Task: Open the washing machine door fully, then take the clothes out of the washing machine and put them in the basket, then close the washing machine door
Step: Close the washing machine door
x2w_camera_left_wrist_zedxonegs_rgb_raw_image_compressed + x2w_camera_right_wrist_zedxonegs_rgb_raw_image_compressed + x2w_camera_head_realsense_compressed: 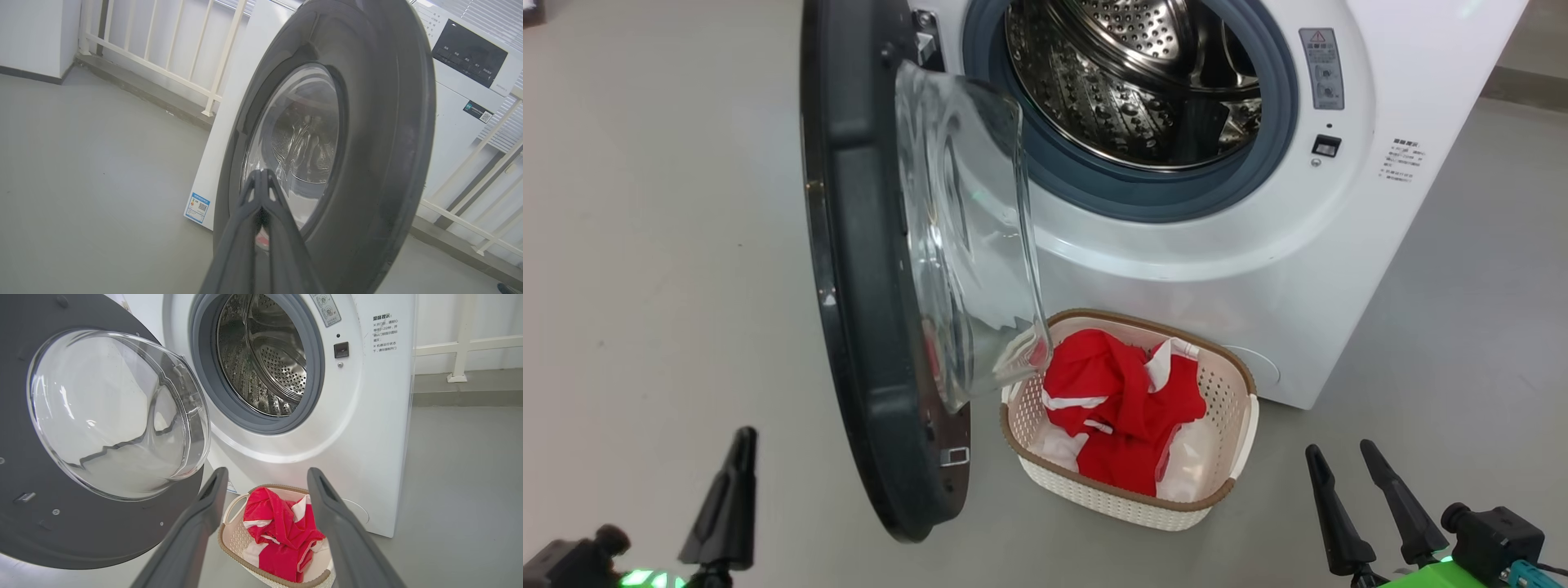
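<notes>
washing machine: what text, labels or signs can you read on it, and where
"温馨提示": heading of the printed notice on the washing machine front; the lines below it are too small.
Too small to read: grey sticker with a warning triangle.
Blurred: blue label, control panel.

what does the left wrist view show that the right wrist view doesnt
Left wrist view: the outer face of the washing machine door, the control panel and the shut left gripper. Right wrist view: the door's inner glass bowl, the grey gasket, the basket holding the clothes, and the open right gripper. Shared: the open door, the washing machine, a white railing and the grey floor.
</notes>
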Robot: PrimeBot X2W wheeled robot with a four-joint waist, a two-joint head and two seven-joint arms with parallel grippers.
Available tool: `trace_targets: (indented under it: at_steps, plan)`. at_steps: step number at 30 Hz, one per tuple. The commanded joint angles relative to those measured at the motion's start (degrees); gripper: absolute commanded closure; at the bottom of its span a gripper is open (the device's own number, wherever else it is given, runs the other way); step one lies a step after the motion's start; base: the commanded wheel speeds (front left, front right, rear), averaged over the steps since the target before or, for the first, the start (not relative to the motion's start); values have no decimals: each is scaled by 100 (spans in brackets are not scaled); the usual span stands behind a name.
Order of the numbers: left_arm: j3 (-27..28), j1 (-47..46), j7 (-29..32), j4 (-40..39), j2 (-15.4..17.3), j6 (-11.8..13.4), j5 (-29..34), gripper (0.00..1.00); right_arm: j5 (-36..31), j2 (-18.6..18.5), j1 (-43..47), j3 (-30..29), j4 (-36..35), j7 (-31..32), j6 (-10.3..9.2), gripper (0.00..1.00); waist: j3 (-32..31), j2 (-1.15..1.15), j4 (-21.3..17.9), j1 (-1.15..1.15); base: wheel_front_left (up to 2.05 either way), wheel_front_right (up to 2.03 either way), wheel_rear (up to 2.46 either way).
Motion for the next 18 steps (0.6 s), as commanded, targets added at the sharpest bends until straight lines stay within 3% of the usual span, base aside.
trace_targets:
  at_steps: [1, 9, 18]
  plan:
    - [50, -283, -68, -186, 251, -32, -230, 100, -33, -62, -131, 149, -137, -37, 37, 0, 41, 0, -31, 0, 0, 0, 0]
    - [-782, -526, -68, -514, 866, -32, -1380, 100, -45, -75, -215, 133, -143, -37, 37, 0, 175, 0, -203, 0, 0, 0, 0]
    - [-1283, -724, -68, -776, 1161, -32, -1632, 100, -56, -57, -295, 102, -157, -37, 37, 0, 312, 0, -392, 0, 0, 0, 0]
